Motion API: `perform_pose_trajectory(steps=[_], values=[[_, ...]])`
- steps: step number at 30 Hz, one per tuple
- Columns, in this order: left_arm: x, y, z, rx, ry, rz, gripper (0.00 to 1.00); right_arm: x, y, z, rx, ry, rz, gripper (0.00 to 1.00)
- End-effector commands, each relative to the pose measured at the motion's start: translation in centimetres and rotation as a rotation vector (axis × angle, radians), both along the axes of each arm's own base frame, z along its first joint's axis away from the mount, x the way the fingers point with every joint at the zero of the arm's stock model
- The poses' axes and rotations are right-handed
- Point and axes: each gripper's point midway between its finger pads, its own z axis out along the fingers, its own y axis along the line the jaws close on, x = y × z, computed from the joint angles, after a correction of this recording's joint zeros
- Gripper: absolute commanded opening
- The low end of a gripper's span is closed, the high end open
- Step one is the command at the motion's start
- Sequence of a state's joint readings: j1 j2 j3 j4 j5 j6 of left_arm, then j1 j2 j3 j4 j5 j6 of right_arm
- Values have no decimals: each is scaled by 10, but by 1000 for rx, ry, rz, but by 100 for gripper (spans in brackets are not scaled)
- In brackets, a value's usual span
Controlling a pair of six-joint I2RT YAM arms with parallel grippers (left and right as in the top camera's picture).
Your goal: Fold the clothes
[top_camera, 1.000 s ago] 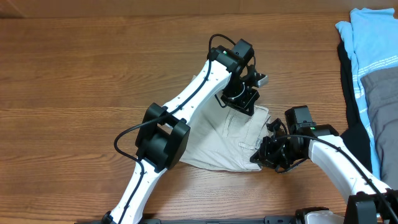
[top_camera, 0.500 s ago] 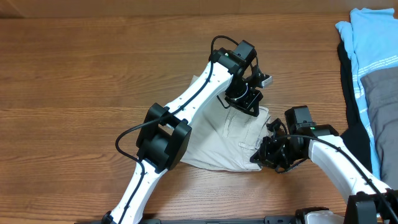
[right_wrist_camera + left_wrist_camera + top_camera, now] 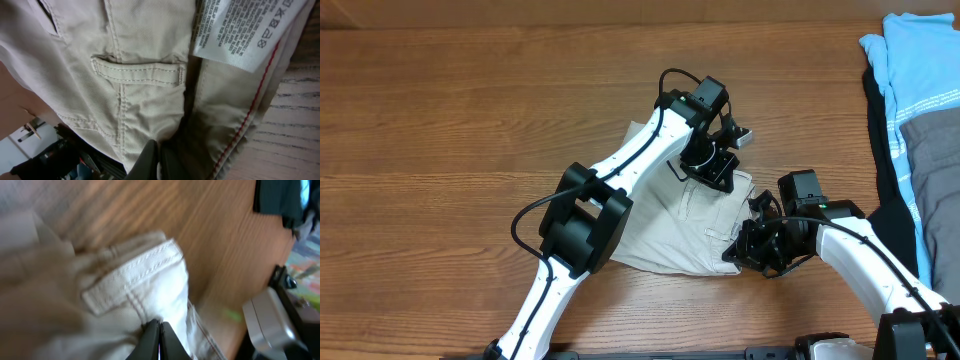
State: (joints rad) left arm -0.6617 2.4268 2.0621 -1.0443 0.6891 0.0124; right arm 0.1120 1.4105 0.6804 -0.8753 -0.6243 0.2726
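Observation:
The beige shorts (image 3: 670,225) lie crumpled in the middle of the table, partly under my left arm. My left gripper (image 3: 712,170) is shut on their upper waistband edge (image 3: 135,287), which looks lifted; its fingers (image 3: 157,340) pinch the cloth. My right gripper (image 3: 745,245) is shut on the shorts' lower right waistband (image 3: 145,70), beside a belt loop and the white care label (image 3: 245,27); its fingers (image 3: 159,162) pinch the fabric low over the table.
A pile of other garments lies at the right edge: a light blue striped one (image 3: 910,70), a grey one (image 3: 935,150) and a black one (image 3: 885,200). Bare wooden table (image 3: 440,130) spreads to the left and back.
My left gripper has moved down slightly with the waistband edge in it. The right arm has stayed in place.

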Motion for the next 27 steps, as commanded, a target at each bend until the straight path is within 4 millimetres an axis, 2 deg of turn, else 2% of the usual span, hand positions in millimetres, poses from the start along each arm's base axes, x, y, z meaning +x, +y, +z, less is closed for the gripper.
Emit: perform_pose_trajectory(steps=[1,7,13,17,21,27], values=[[1,-7,-4,-24,-8,18,4,-2,1,-1,6,4,6,4],[13,-13,-25,-51,-39,82,4,-8,0,-1,3,29,6,4],[31,-4,-55,20,-124,166,4,-18,-2,-1,-12,77,6,4],[37,2,-70,46,-167,194,4,-21,-13,-8,-91,113,-30,4],[41,2,-76,40,-188,215,4,-21,-27,-16,-187,149,-100,4],[46,1,-75,38,-211,222,4,-17,-36,-21,-254,159,-160,4]])
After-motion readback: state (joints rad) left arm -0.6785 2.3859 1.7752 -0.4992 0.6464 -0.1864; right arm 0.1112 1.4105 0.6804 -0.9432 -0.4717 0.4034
